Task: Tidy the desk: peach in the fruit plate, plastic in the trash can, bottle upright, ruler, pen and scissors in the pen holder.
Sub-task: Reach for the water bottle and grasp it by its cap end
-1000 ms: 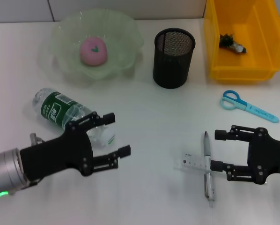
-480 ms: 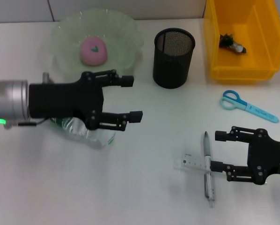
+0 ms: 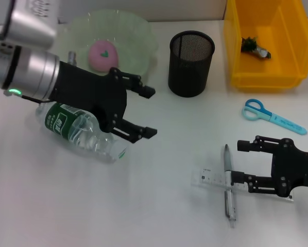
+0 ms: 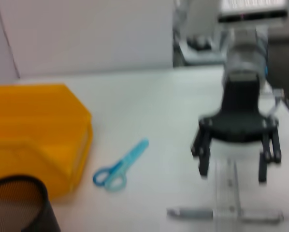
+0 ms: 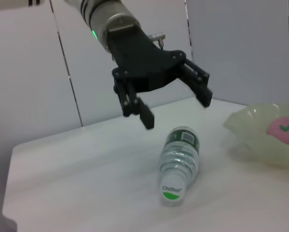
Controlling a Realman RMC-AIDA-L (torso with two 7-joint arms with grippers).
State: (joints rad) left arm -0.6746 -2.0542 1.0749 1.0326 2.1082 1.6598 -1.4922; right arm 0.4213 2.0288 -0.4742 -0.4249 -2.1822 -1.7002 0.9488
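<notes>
A clear bottle [image 3: 84, 135] with a green label lies on its side, also in the right wrist view [image 5: 180, 164]. My left gripper [image 3: 148, 112] hovers open just above and to the right of it, holding nothing [image 5: 176, 108]. The pink peach [image 3: 102, 54] rests in the green fruit plate [image 3: 138, 31]. A clear ruler [image 3: 214, 179] and a silver pen [image 3: 228, 188] lie crossed near the front. My right gripper [image 3: 240, 161] stands open right beside them [image 4: 231, 171]. Blue scissors [image 3: 272, 117] lie to the right. Plastic [image 3: 254, 46] sits in the yellow bin [image 3: 236, 51]. The black mesh pen holder [image 3: 191, 63] looks empty.
The yellow bin [image 4: 33, 130], pen holder [image 4: 19, 203] and scissors [image 4: 120, 166] also show in the left wrist view, as do the ruler [image 4: 229, 191] and pen [image 4: 193, 212]. The plate [image 5: 253, 137] holding the peach [image 5: 284, 129] is just beyond the bottle. A wall bounds the far edge.
My left arm has swung from the near left edge up and back over the bottle, toward the plate, with its fingers still open. The right gripper has barely shifted.
</notes>
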